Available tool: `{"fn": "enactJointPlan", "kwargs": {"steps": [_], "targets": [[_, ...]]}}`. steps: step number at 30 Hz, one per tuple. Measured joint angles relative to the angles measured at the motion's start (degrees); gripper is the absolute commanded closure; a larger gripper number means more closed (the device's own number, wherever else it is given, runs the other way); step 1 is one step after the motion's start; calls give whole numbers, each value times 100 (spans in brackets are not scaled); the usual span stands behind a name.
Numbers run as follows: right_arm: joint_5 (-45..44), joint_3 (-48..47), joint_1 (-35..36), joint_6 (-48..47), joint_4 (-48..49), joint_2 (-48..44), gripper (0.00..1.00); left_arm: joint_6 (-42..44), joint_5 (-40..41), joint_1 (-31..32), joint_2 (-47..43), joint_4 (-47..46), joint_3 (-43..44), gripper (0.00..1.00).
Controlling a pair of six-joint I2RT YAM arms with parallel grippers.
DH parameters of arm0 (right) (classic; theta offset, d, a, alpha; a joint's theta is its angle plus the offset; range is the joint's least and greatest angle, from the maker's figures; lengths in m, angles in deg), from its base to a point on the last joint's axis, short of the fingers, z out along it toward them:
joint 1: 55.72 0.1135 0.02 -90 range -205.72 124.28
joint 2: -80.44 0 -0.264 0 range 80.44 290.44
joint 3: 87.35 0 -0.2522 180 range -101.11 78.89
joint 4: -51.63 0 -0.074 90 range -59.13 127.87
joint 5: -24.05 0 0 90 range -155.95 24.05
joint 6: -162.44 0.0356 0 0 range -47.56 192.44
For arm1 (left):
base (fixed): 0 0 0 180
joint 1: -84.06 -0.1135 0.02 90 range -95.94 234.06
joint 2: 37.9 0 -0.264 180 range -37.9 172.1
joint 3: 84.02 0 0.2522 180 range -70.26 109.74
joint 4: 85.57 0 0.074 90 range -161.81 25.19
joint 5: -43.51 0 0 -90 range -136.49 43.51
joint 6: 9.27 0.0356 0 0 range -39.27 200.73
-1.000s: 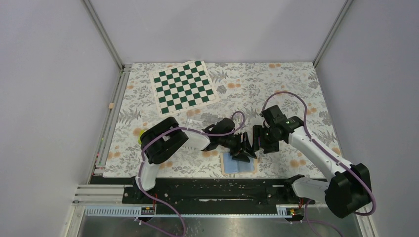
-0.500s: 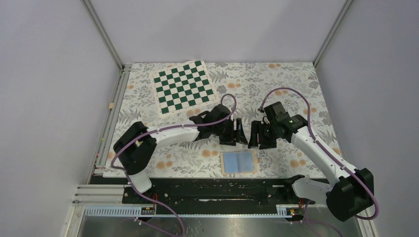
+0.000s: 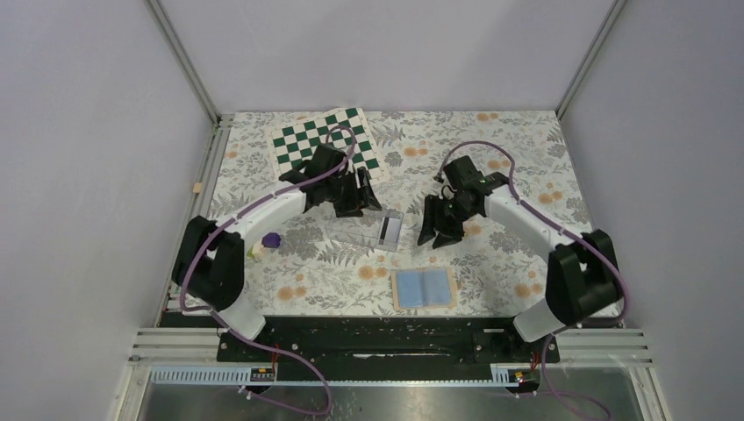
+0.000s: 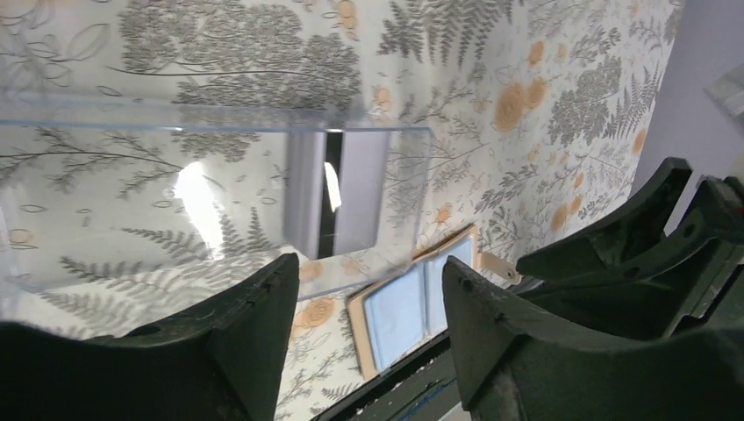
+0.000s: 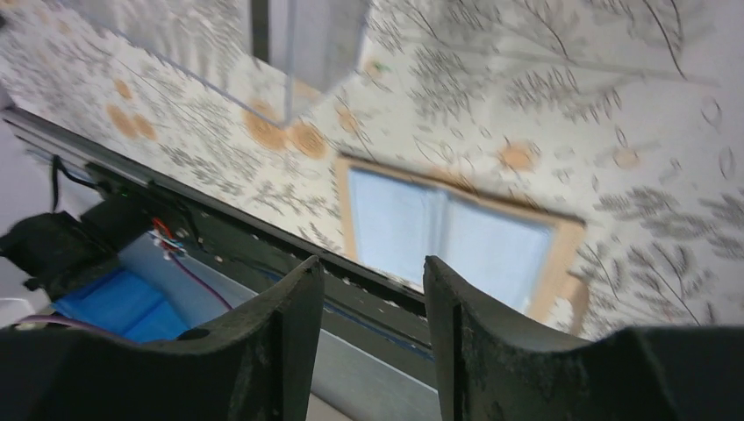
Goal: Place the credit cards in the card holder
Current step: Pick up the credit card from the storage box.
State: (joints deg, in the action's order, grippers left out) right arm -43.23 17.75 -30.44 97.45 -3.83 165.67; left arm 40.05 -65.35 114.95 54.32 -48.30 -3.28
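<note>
Top external view: thin white, black-striped credit cards (image 3: 390,230) stand inside the clear plastic box (image 3: 360,230) at centre, open tan card holder (image 3: 423,288) lies below it; left gripper (image 4: 370,272) and right gripper (image 5: 373,267) both gape empty, so advisable to pinch one card's upper edge and lift straight.

A: What lies on the floral cloth (image 3: 518,140)?
B: A green-and-white chessboard mat (image 3: 303,149) at the far left, set askew, and a clear plastic box (image 3: 364,230) near the middle.
A: Anything smaller?
B: A purple cube (image 3: 271,239) by the left edge — something pale just beside it, too small to tell — and a tan block (image 3: 198,188) on the left rail (image 3: 209,167).
</note>
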Motion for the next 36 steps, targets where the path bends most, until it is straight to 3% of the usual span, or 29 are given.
{"fn": "enactJointPlan", "kwargs": {"steps": [5,15,36], "targets": [[356,-772,76,304,341,949,48,284,-476,-428,710,304,424,51],[439,-1613,219,529,516,2087,56,586,-1010,-422,1816,750,1211,59],[501,-1615,286,494,496,2387,78,813,-905,-120,2243,1132,1440,92]]}}
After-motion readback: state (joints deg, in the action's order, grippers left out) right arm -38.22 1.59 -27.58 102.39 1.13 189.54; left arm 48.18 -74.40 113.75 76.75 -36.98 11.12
